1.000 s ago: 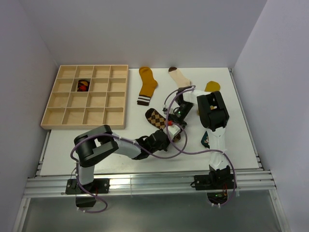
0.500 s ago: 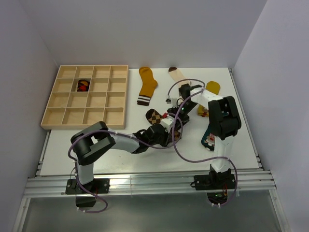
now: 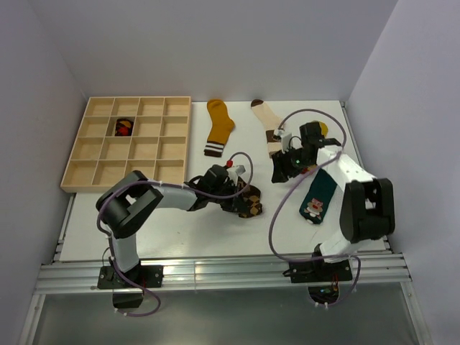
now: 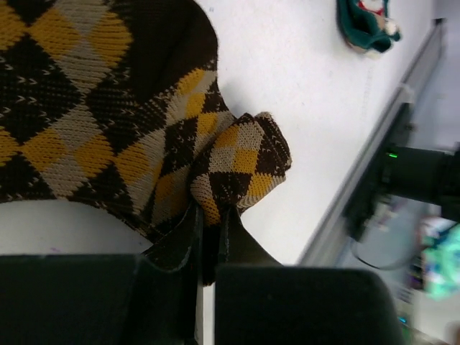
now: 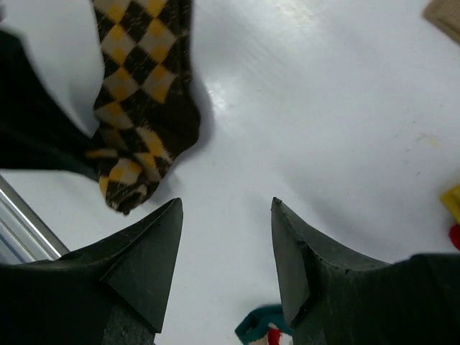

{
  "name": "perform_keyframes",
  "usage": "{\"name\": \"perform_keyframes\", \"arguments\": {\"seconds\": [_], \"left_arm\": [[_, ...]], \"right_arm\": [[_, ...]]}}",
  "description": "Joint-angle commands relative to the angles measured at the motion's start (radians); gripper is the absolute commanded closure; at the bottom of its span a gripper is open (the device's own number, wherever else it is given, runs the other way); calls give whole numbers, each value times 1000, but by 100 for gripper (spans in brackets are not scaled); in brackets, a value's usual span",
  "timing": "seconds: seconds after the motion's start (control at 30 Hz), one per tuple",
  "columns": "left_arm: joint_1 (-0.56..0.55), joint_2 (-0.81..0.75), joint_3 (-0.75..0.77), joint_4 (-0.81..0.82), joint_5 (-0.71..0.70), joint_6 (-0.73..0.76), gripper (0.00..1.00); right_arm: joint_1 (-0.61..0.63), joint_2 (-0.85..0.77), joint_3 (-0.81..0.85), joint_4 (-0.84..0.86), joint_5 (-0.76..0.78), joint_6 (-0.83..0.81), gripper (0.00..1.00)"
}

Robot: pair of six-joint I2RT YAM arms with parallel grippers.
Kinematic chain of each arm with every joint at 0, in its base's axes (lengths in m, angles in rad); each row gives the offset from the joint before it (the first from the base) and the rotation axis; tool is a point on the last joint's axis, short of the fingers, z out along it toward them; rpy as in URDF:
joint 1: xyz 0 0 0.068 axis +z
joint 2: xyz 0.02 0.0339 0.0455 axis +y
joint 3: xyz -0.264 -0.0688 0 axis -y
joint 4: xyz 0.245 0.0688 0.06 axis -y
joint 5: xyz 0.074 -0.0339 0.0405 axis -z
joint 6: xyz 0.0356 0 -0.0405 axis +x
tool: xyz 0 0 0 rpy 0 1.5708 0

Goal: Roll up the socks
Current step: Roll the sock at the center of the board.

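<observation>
The brown and orange argyle sock (image 4: 108, 108) lies bunched near the table's middle (image 3: 251, 202). My left gripper (image 4: 210, 219) is shut on a folded edge of it, low over the table (image 3: 239, 200). My right gripper (image 5: 226, 207) is open and holds nothing; it hovers to the right of that sock (image 3: 280, 172). The argyle sock (image 5: 140, 93) lies beyond its left finger. A teal sock (image 3: 316, 198) lies under the right arm. The mustard sock (image 3: 218, 126) and the cream sock (image 3: 269, 123) lie flat at the back. A yellow sock (image 3: 317, 129) peeks from behind the right arm.
A wooden tray (image 3: 122, 187) with many compartments sits at the back left, with one dark rolled sock (image 3: 124, 127) in a cell. The teal sock (image 4: 366, 21) is beyond the argyle one in the left wrist view. The table's front rail (image 3: 215, 273) runs below the arm bases.
My right gripper opened, let go of the argyle sock and drew away to the right. My left gripper closed on the sock and shifted slightly left with it. The teal sock is now less covered.
</observation>
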Motion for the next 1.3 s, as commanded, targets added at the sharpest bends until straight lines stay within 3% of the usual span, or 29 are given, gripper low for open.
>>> {"name": "perform_keyframes", "arguments": {"seconds": [0.0, 0.2, 0.4, 0.53, 1.03, 1.27], "left_arm": [[46, 81, 7, -131, 231, -118, 100], [84, 168, 62, -156, 367, -202, 100], [106, 220, 149, -291, 370, -200, 100], [115, 243, 191, -392, 351, -197, 100], [132, 294, 254, -426, 368, -188, 100], [141, 302, 261, -427, 382, -173, 100]], "right_arm": [[19, -175, -105, 73, -61, -189, 39], [146, -402, -296, 151, -40, -414, 33], [313, -525, -475, 238, 21, -521, 26], [430, -527, -524, 283, 107, -553, 26], [629, -524, -687, 573, 325, -619, 25], [652, -432, -661, 609, 342, -616, 41]]}}
